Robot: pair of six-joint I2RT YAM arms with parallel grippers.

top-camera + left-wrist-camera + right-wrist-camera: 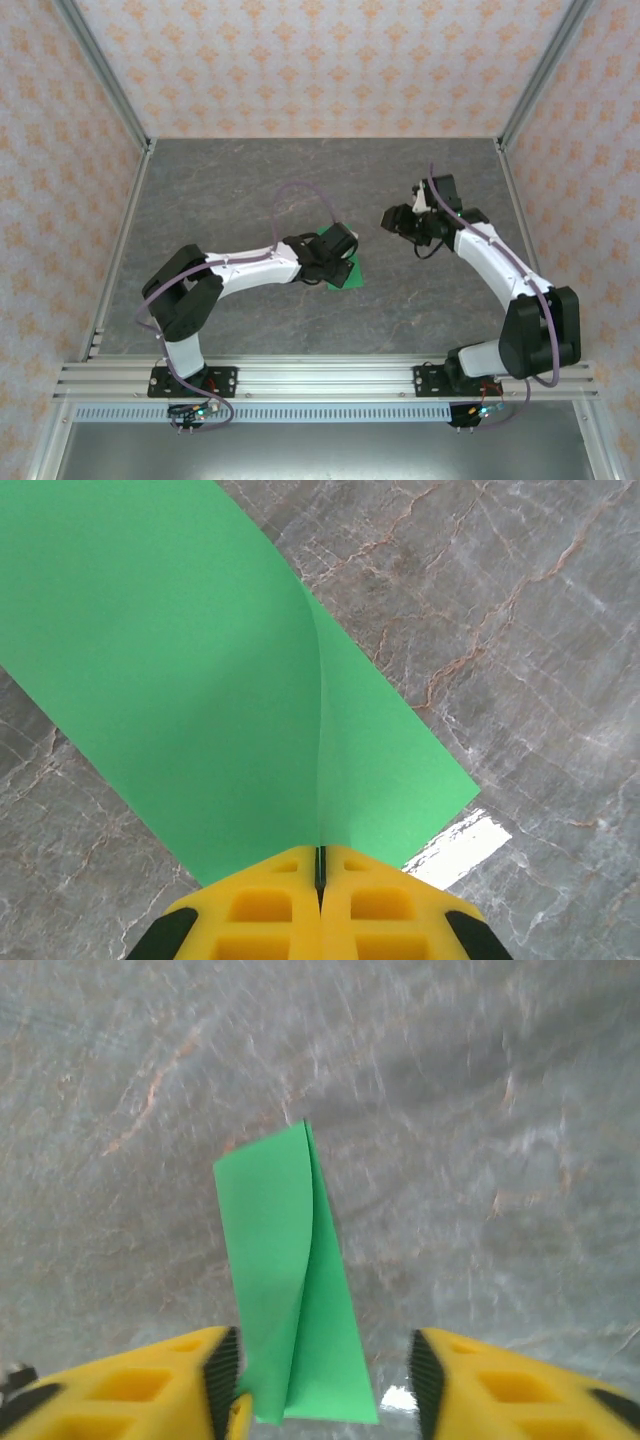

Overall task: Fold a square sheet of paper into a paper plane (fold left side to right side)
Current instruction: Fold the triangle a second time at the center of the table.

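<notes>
the square sheet of paper (200, 680) was clamped by the left gripper (320, 872), likely to pin its fold; the right gripper (325, 1370) was spread apart.

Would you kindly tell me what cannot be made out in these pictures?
Top view: green sheet mostly hidden under the left pincer.
Left wrist view: sheet's far edge cut off by the frame's top and left.
Right wrist view: motion blur; unclear whether the sheet touches the right pincer.
</notes>
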